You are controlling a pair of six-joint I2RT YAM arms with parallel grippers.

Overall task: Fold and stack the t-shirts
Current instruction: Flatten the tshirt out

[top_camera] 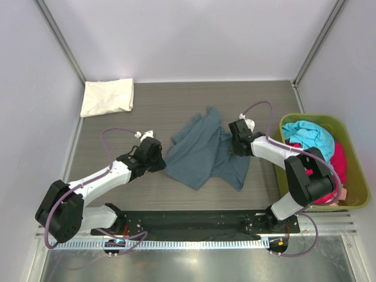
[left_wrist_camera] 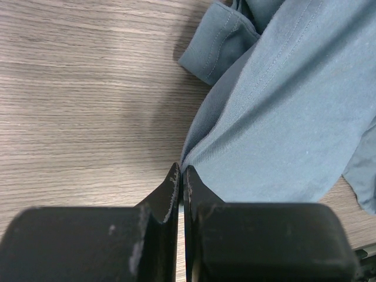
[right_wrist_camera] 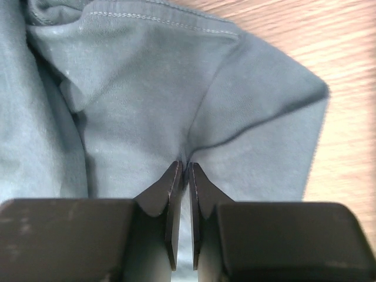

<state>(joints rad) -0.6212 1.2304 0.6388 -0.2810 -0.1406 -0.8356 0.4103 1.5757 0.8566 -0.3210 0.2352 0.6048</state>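
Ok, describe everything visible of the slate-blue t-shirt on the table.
The slate-blue t-shirt is soft, matte, cotton-looking knit with stitched hems, lying crumpled and part-folded on the wood-grain table, one sleeve showing. The left gripper pinches its left edge, the right gripper a puckered fold on its right side.

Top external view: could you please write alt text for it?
A crumpled slate-blue t-shirt lies central, pinched by the left tool and the right tool at opposite edges. A folded cream shirt sits far left; a green bin holds others.
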